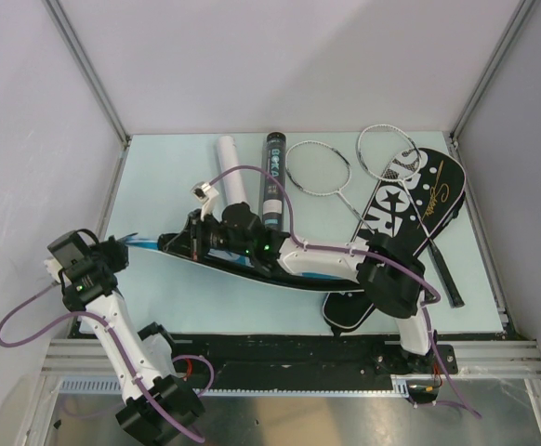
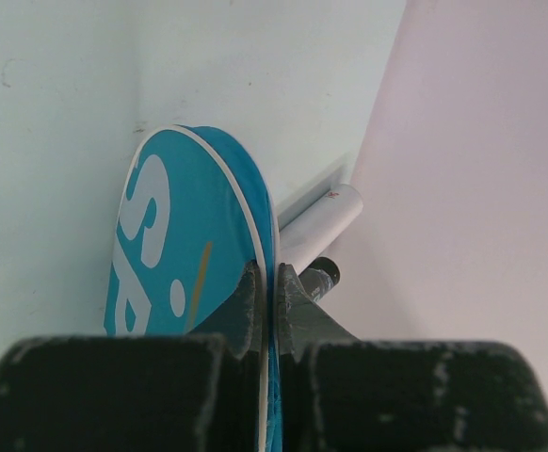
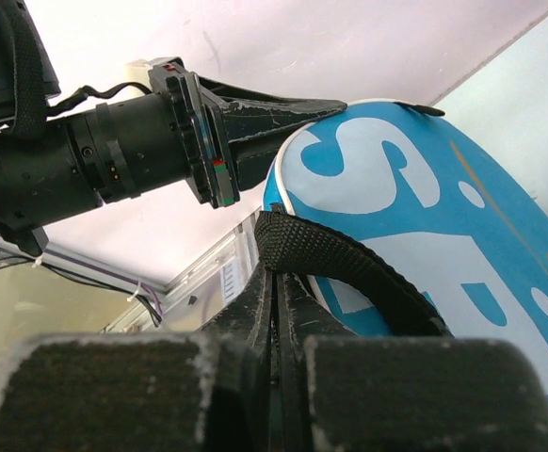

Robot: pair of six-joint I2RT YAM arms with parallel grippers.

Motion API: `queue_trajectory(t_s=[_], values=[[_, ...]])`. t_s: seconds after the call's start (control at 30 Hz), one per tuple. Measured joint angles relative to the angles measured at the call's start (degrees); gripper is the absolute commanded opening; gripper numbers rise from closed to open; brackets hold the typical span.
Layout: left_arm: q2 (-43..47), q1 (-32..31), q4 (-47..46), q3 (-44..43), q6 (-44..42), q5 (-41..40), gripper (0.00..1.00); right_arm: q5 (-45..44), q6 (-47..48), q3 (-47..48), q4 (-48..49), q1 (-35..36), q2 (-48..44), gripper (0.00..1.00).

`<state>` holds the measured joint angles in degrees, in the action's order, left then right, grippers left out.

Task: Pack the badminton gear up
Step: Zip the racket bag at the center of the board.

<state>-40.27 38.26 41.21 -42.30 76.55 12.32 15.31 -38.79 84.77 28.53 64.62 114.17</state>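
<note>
A blue "SPORT" racket cover (image 1: pixel 252 265) lies across the table's near middle. My left gripper (image 1: pixel 126 246) is shut on the cover's rounded left edge; in the left wrist view (image 2: pixel 272 282) the white-piped rim (image 2: pixel 255 217) runs between the fingers. My right gripper (image 1: pixel 171 243) reaches far left and is shut on the cover's black woven strap (image 3: pixel 349 259), seen in the right wrist view (image 3: pixel 276 282) over the blue face (image 3: pixel 434 235). A black "SPORT" cover (image 1: pixel 410 209), two silver rackets (image 1: pixel 319 167) (image 1: pixel 389 153), a white tube (image 1: pixel 231 167) and a black tube (image 1: pixel 273 181) lie behind. No shuttlecock shows.
The left arm's wrist and fingers (image 3: pixel 255 118) sit to the left of my right gripper. The white tube (image 2: pixel 323 218) and black tube (image 2: pixel 323 275) lie by the enclosure wall in the left wrist view. Metal frame posts (image 1: pixel 89 70) and walls bound the table (image 1: pixel 159 307).
</note>
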Motion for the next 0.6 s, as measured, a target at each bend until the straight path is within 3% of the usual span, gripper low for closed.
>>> queue_trajectory(t_s=[0.27,0.6], values=[[-0.02,-0.76,1.16,0.00,-0.09,0.76,0.00,-3.72,1.84,-5.35,2.16,0.74,-2.80,0.00],[0.22,-1.16,3.13,-0.13,-0.68,1.90,0.00,-9.46,1.29,-7.74,-1.73,2.64,-6.38,0.00]])
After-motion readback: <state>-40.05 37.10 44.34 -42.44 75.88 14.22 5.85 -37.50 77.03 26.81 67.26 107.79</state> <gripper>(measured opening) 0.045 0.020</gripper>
